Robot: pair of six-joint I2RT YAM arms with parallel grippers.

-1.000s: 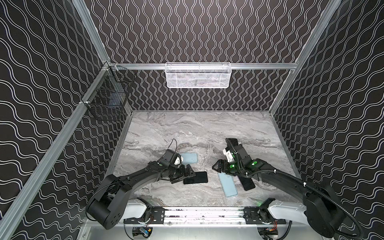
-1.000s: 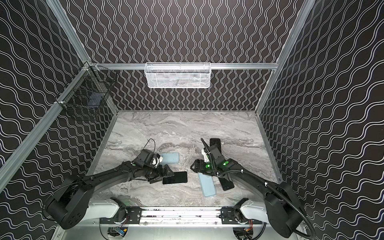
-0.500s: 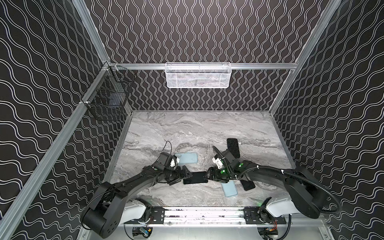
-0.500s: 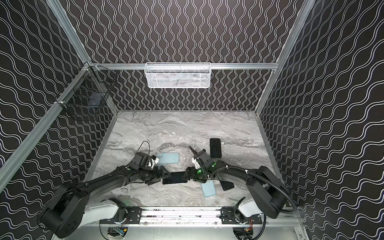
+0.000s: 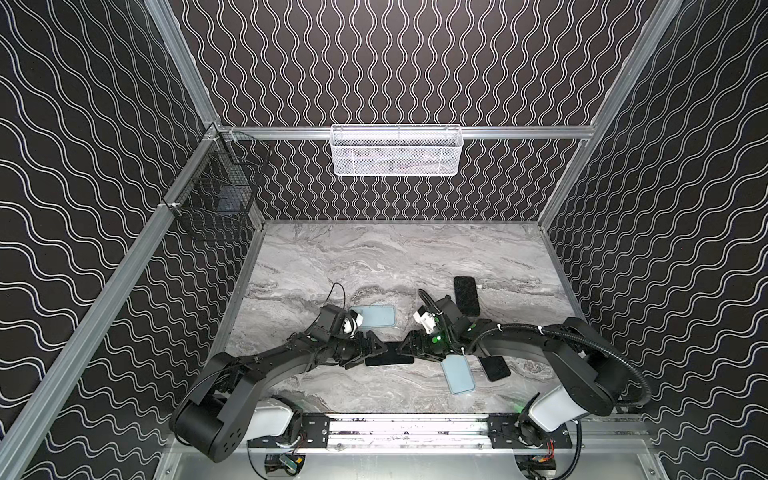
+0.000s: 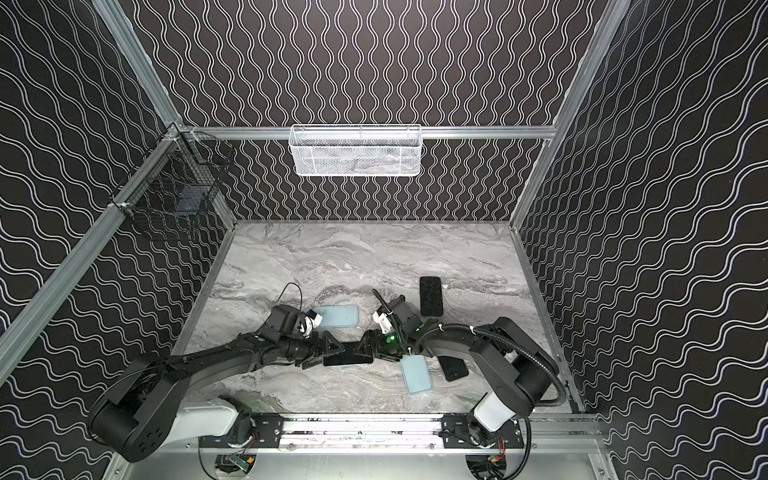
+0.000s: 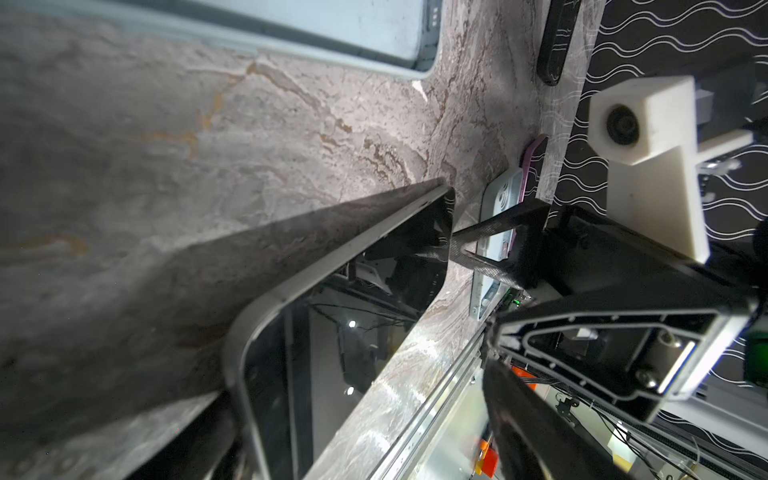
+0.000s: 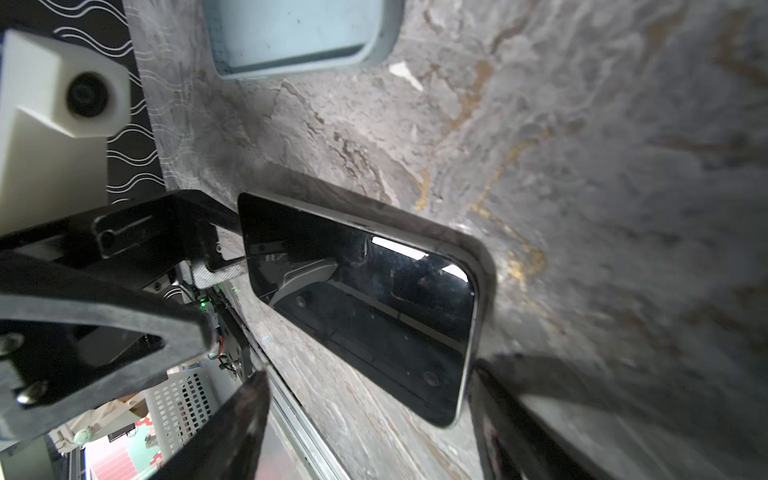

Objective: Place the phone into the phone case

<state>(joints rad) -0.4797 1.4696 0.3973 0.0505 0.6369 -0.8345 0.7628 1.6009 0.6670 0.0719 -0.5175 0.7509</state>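
A black phone [image 5: 388, 359] [image 6: 347, 358] is tilted, raised a little off the marble table near the front, glass side up. My left gripper [image 5: 371, 348] [image 7: 361, 395] is open and straddles the phone's [image 7: 353, 332] left end; one finger is close against its edge and the other stands apart. My right gripper [image 5: 406, 350] [image 8: 370, 374] is open around the phone's [image 8: 374, 311] other end. One light-blue phone case [image 5: 374, 316] [image 6: 337, 316] [image 7: 332, 25] [image 8: 299, 33] lies just behind the phone. A second light-blue case [image 5: 457, 374] [image 6: 415, 374] lies front right under the right arm.
Two more black phones lie on the right, one further back [image 5: 466, 296] and one near the front [image 5: 494, 368] partly under the right arm. A white mesh basket [image 5: 397, 151] hangs on the back wall and a black wire basket [image 5: 216, 195] on the left wall.
The right gripper has swung left and down from above the right-hand case to the phone's right end. The left jaws have narrowed around the phone's left end. The phone has shifted slightly and been raised a little.
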